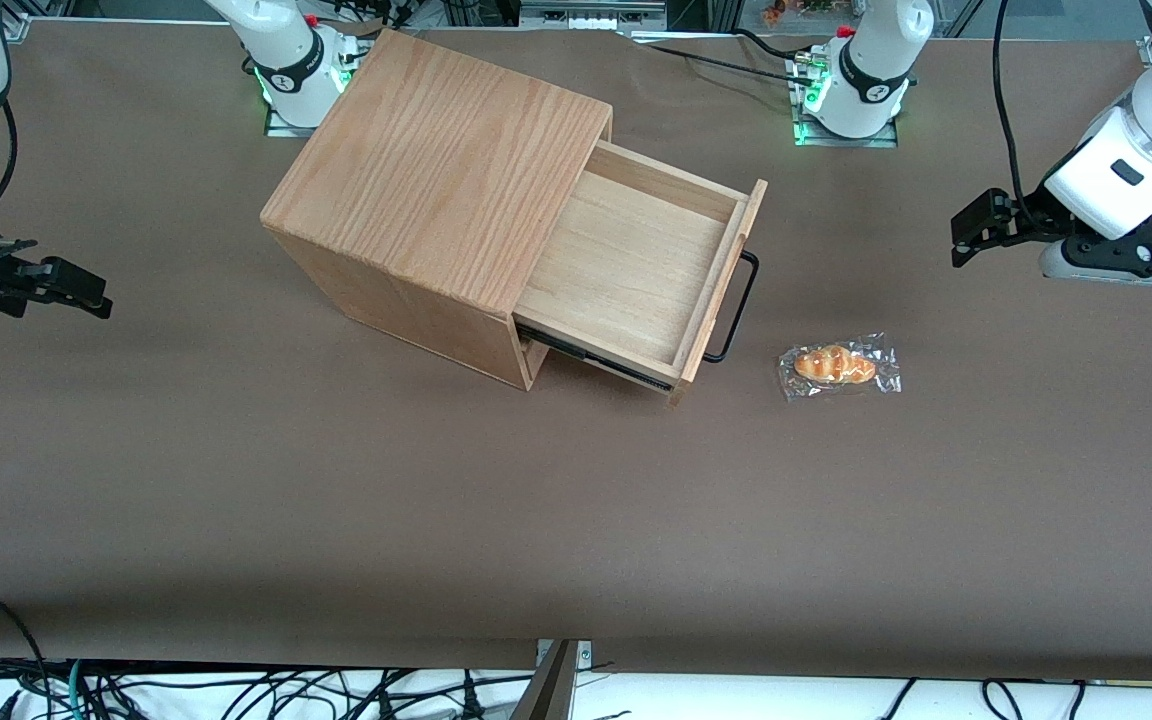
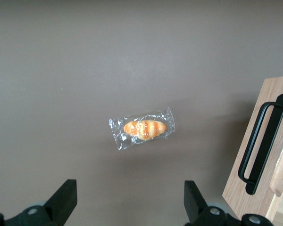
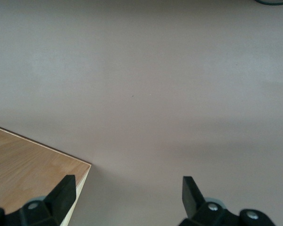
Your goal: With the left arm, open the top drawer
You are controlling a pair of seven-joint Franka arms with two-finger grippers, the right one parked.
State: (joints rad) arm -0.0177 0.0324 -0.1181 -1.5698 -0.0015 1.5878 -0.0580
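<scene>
- Top drawer [image 1: 636,275]: uppermost in the oak-grain cabinet [image 1: 436,160], which stands on the brown worktop [image 1: 336,500]. It is pulled well out. Its front panel faces my end of the worktop, and its long axis runs from the cabinet mouth out toward that end, slanting a little nearer the front camera.
- Look: shallow light-wood tray with a pale smooth floor, nothing in it; a dark runner shows under the nearer side.
- Handle [image 1: 736,310]: thin black wire bar, lying along the front panel.
- Markings: I can read no writing on drawer or cabinet.
- My gripper [image 2: 129,200]: raised over the worktop, well apart from the handle, fingers spread wide, nothing held.
- Wrapped bread roll [image 1: 839,366]: in clear film, flat on the worktop, near the drawer front.
</scene>
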